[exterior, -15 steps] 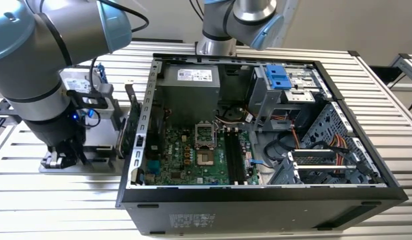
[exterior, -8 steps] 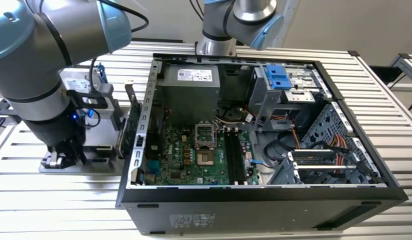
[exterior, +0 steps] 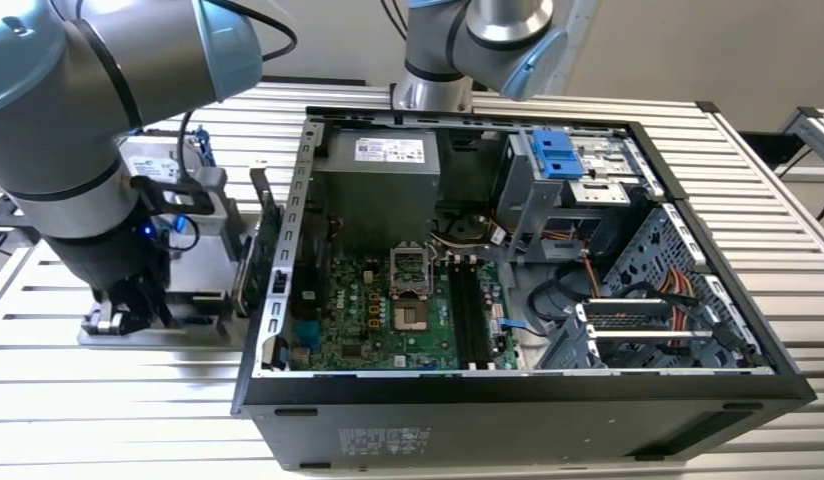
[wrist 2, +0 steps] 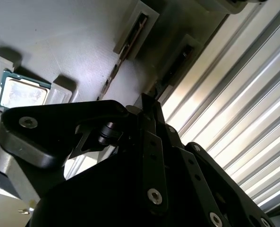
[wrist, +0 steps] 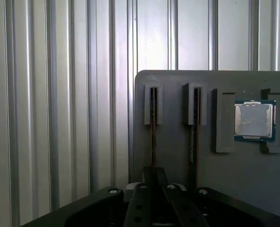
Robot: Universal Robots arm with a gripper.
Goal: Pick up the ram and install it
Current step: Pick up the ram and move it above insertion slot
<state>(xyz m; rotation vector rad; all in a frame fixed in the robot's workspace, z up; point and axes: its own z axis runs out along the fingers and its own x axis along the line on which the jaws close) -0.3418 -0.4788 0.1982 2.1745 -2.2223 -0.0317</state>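
My black gripper (wrist: 154, 171) clamps the thin dark ram stick (wrist: 152, 132), standing on edge in the slot nearest the grey plastic tray's (wrist: 173, 153) edge. Probably light, stiff and fragile, so its bare top edge seems the best hold.

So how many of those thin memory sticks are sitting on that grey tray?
2. One memory stick stands on edge right at the claw; the other stick stands beside it, nearer the square chip. More may be hidden behind the claw.
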